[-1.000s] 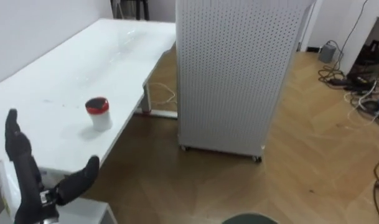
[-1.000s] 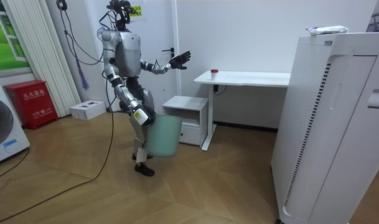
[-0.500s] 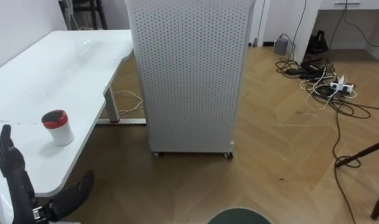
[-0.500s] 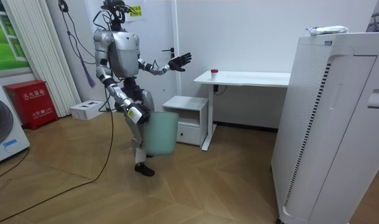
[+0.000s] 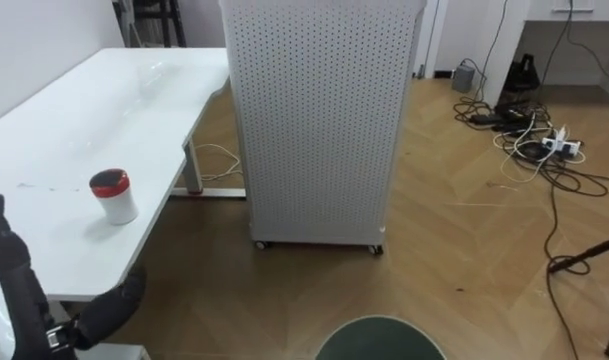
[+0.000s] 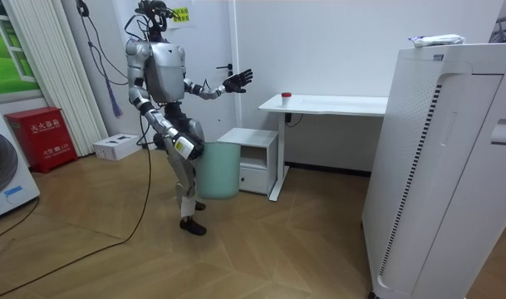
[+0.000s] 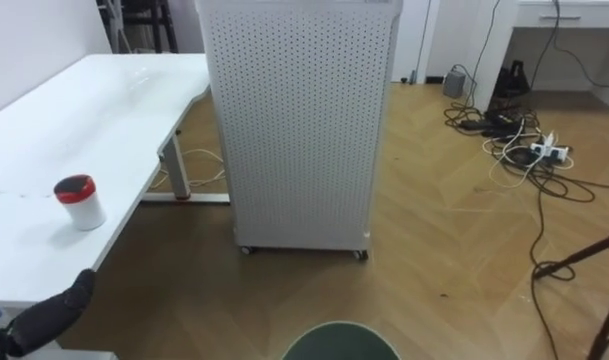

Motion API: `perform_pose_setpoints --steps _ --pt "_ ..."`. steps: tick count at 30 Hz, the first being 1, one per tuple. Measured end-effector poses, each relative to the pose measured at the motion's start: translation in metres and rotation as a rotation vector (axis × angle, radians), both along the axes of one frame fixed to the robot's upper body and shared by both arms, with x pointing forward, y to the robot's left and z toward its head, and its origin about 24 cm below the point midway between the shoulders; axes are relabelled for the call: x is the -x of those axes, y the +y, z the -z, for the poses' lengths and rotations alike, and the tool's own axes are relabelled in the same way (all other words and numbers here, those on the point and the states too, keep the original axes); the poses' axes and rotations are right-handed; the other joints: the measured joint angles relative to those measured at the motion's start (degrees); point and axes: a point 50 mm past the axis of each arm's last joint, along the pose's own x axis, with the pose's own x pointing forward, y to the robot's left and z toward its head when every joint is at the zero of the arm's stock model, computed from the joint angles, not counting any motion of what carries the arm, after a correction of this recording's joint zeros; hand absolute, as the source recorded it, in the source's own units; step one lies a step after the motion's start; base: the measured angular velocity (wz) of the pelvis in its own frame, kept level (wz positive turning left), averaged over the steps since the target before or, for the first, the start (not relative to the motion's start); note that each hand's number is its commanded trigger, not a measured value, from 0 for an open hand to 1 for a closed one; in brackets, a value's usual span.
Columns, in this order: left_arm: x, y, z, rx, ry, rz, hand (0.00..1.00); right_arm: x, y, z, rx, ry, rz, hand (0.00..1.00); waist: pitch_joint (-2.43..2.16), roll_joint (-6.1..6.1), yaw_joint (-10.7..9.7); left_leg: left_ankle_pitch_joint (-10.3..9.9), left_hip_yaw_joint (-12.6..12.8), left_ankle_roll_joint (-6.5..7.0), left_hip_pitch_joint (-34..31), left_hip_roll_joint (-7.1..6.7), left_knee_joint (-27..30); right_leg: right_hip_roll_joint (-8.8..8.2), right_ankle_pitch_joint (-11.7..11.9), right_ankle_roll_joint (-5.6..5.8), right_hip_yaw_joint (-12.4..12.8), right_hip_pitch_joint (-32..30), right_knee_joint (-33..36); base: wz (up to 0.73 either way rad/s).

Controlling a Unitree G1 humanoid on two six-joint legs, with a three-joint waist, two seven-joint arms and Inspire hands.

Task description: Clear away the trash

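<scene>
A white cup with a red lid stands on the white table, near its front edge. My left hand is raised at the lower left, short of the cup, open with straight fingers and the thumb apart. The room view has me standing at the table's end with that left hand held out toward the cup. My right hand hangs low at my side and holds the green bin by its rim. The bin's dark round rim lies at the bottom edge of the eye views.
A tall white perforated unit on wheels stands right beside the table. Cables and a power strip litter the wood floor at the far right. A small white cabinet sits under the table's end; a big white appliance stands nearby.
The eye view swung to the right, then slightly back, as I turned. The bin rose a little, still in front of my legs, near the cabinet. My left hand sits lower in view.
</scene>
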Motion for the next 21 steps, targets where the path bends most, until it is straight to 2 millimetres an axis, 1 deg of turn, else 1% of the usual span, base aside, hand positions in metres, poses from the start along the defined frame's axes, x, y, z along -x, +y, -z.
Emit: perform_pose_setpoints --steps 4,5,6,7,8,9,10,11,12,13,14,15,16,17,18,19,20,21 --pt "0.0 -0.004 0.002 0.003 0.014 0.024 0.0 -0.001 0.005 -0.003 -0.009 -0.022 -0.017 1.0 0.05 0.05 0.0 -0.1 0.0 -0.11 -0.1 0.21 0.1 0.14 -0.3 -0.25 -0.4 0.0 0.2 0.0" --pt "0.0 -0.006 0.003 0.004 0.02 0.032 0.0 -0.001 0.006 -0.003 -0.013 -0.021 -0.013 1.0 0.07 0.02 0.0 -0.3 0.2 -0.4 -0.3 0.26 1.2 0.21 -0.7 -0.37 0.0 0.0 0.6 -0.06" --pt "0.002 -0.006 0.006 0.005 0.032 0.035 0.0 -0.001 0.007 -0.003 -0.014 -0.02 -0.011 1.0 0.08 -0.14 0.2 -0.4 0.8 -0.61 -0.9 0.18 3.7 0.09 -1.3 -0.57 0.4 0.0 1.2 -0.11" --pt "0.004 -0.006 0.007 0.005 0.042 0.035 0.0 0.0 0.007 -0.002 -0.014 -0.019 -0.011 1.0 0.04 -0.15 0.2 -0.4 1.2 -0.63 -1.5 0.16 5.5 0.07 -1.6 -0.98 0.7 0.2 1.2 -0.2" --pt "0.005 -0.005 0.012 0.006 0.068 0.037 0.0 0.0 0.006 -0.002 -0.009 -0.019 -0.007 1.0 0.02 -0.2 0.4 -0.4 1.8 -0.63 -3.4 0.2 10.5 0.04 -2.1 -0.8 1.5 0.6 1.2 -0.16" --pt "0.006 -0.004 0.014 0.006 0.079 0.037 0.0 0.0 0.006 -0.002 -0.008 -0.019 -0.005 1.0 0.16 -0.27 0.5 -0.2 1.7 -0.79 -5.2 0.28 14.1 0.19 -2.1 -0.9 2.5 0.9 1.1 -0.06" --pt "0.007 -0.004 0.017 0.007 0.094 0.034 0.0 0.001 0.006 -0.002 -0.004 -0.015 0.0 1.0 0.52 -0.73 0.6 0.3 1.0 -1.27 -9.0 0.19 20.9 0.28 -2.4 -1.21 3.6 1.5 1.2 0.17" --pt "0.007 -0.004 0.019 0.013 0.102 0.033 0.0 0.002 0.005 -0.002 0.0 -0.013 0.011 1.0 0.54 -0.95 0.3 -0.2 -0.2 -1.27 -12.2 -0.13 22.0 0.29 -2.9 -1.21 4.2 2.0 1.2 0.35" --pt "0.006 -0.005 0.018 0.023 0.095 0.032 0.0 0.003 0.003 -0.002 0.009 -0.014 0.027 1.0 0.52 -1.02 0.0 -0.1 -0.2 -1.3 -16.3 -0.5 21.2 0.3 -3.3 -1.22 4.4 2.1 1.2 0.32" --pt "0.005 -0.005 0.018 0.026 0.093 0.031 0.0 0.003 0.002 -0.002 0.011 -0.014 0.038 1.0 0.57 -1.12 0.0 0.1 -0.2 -1.52 -18.3 -1.02 20.0 0.36 -3.4 -1.16 4.9 2.1 1.2 0.11" --pt "0.006 -0.006 0.019 0.044 0.091 0.023 0.0 0.004 0.0 -0.002 0.012 -0.014 0.061 1.0 0.52 -0.91 0.4 1.3 -0.1 -1.93 -21.1 -1.27 16.5 0.67 -3.5 -1.07 6.0 2.5 0.9 -0.18" --pt "0.006 -0.006 0.02 0.067 0.088 0.012 0.0 0.005 -0.003 -0.002 0.015 -0.01 0.073 1.0 0.63 -0.29 1.2 4.0 -0.2 -1.77 -22.9 -1.03 11.9 1.06 -3.9 -0.85 6.1 2.8 0.9 -0.26" --pt "0.007 -0.006 0.02 0.07 0.089 0.008 0.0 0.007 -0.004 -0.001 0.017 -0.006 0.075 1.0 0.62 -0.06 1.4 5.4 -0.3 -1.43 -23.5 -0.8 9.4 1.2 -4.4 -0.7 6.0 2.9 1.2 -0.3" --pt "0.008 -0.005 0.022 0.07 0.094 -0.002 0.0 0.009 -0.003 0.0 0.015 -0.001 0.076 1.0 0.24 0.54 1.6 8.7 -0.6 -0.91 -24.0 -0.7 7.4 0.88 -5.8 -0.29 5.7 3.1 2.6 -0.21" --pt "0.008 -0.003 0.023 0.069 0.103 -0.006 0.0 0.009 -0.003 0.0 0.009 0.0 0.076 1.0 -0.15 0.59 1.3 10.9 -0.4 0.0 -23.9 -1.07 7.1 -0.09 -7.3 0.68 4.1 3.0 3.7 -0.15" --pt "0.008 -0.003 0.023 0.067 0.104 -0.005 0.0 0.009 -0.003 0.0 0.009 0.0 0.075 1.0 -0.23 0.44 1.2 11.3 -0.1 0.38 -23.8 -1.29 7.1 -0.9 -7.8 1.1 3.3 3.0 4.1 -0.03" --pt "0.007 -0.003 0.024 0.067 0.108 0.002 0.0 0.01 -0.004 0.0 0.009 0.004 0.071 1.0 -0.33 0.07 1.2 11.9 0.8 0.73 -23.7 -1.54 7.4 -1.89 -8.6 1.89 2.2 3.3 4.4 0.0" --pt "0.007 -0.004 0.024 0.069 0.111 0.005 0.0 0.011 -0.004 0.0 0.01 0.006 0.07 1.0 -0.23 -0.05 1.1 11.9 0.9 0.8 -23.6 -1.74 8.0 -2.37 -9.0 2.34 1.7 3.7 4.4 0.04"
